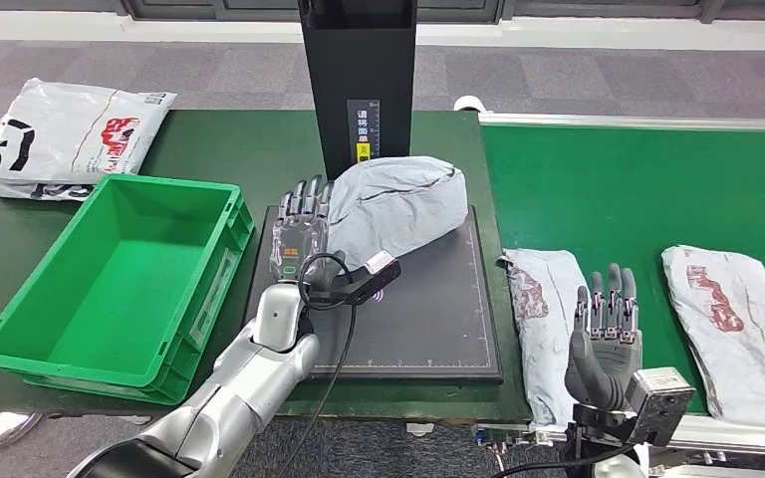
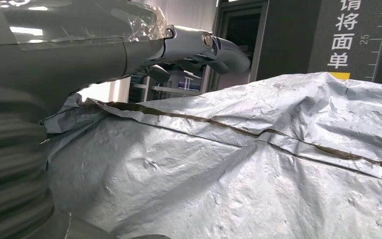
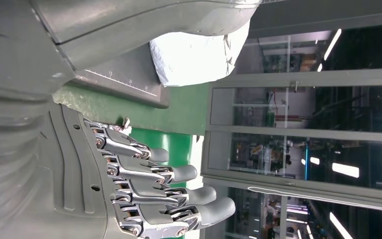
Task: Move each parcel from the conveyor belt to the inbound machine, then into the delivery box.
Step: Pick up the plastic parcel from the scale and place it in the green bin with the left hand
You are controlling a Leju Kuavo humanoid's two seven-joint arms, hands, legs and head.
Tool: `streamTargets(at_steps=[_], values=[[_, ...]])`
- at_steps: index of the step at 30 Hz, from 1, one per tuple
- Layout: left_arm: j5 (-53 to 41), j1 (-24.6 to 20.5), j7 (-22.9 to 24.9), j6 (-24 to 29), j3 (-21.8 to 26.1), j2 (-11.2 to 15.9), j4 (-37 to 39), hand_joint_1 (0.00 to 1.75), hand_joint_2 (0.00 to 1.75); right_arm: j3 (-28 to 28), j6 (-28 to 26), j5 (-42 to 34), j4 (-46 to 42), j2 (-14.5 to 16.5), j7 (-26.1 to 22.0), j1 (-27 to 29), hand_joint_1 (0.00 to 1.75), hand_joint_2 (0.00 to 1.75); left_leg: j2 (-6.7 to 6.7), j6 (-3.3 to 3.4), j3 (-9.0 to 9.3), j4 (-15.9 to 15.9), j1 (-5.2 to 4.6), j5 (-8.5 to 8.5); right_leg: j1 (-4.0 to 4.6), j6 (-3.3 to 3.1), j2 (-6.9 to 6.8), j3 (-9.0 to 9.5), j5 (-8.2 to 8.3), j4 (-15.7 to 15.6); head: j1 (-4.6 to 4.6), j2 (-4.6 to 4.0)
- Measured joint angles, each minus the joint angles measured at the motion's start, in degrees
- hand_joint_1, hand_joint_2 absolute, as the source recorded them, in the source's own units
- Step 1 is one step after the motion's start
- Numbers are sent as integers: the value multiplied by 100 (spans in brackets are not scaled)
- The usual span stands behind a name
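A grey parcel (image 1: 393, 207) lay on the dark scan plate (image 1: 428, 334) of the inbound machine (image 1: 358, 80), at the far side of the plate, just in front of the black column. The left hand (image 1: 301, 234) was at the left end of this parcel, its fingers straight and side by side; in the left wrist view they reached over the wrinkled grey film, but whether they really gripped it could not be told. To the left of the plate stood the green delivery box (image 1: 30, 339), with nothing visible inside.

The right hand (image 1: 606, 324) was raised over the near edge of the conveyor belt (image 1: 637, 189), fingers spread and holding nothing. Under it lay a second parcel (image 1: 543, 319), and a third parcel (image 1: 732, 329) lay further right. Another white bag (image 1: 60, 134) rested on the table far left.

The risk seemed to be the soft, slippery film. If the left hand took only a loose fold, the parcel could slide out or hang down and catch on the near wall of the box. A push without a grip could also shove it against the column.
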Motion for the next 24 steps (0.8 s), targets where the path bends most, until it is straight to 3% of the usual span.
streamTargets(at_steps=[24], values=[[0,0,0,0,0,0,0,0,175,0,1,0,0,0,0,0,0,175,0,0,0,0,0,0,0,0,0,0,0,0,0,0]])
